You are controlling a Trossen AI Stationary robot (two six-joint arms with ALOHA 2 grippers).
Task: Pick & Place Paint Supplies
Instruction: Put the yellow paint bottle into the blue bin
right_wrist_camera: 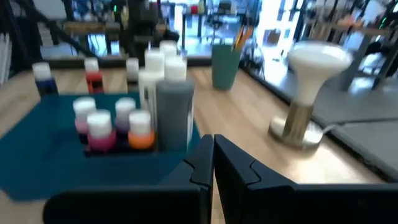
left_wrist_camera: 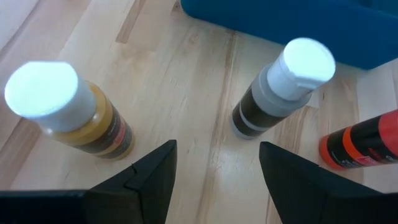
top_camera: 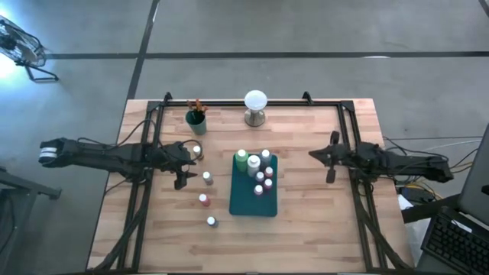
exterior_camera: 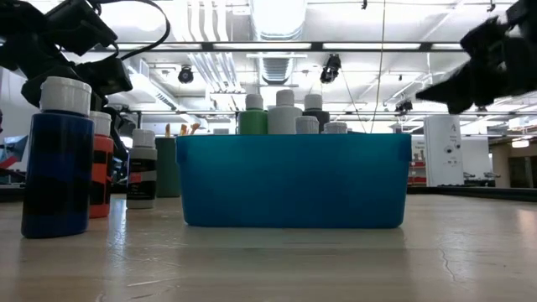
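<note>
A pale wooden table [top_camera: 306, 221] of butcher-block planks stands on a grey concrete floor [top_camera: 306, 27] crossed by dark lines. Off the table's far left, a round fan sits on a stand [top_camera: 19, 50]. At the near right corner sits a keyboard [top_camera: 458, 246]. Beyond the table, the room has a white ceiling with long strip lights [exterior_camera: 277, 17], exposed ducts and hanging cables.
</note>
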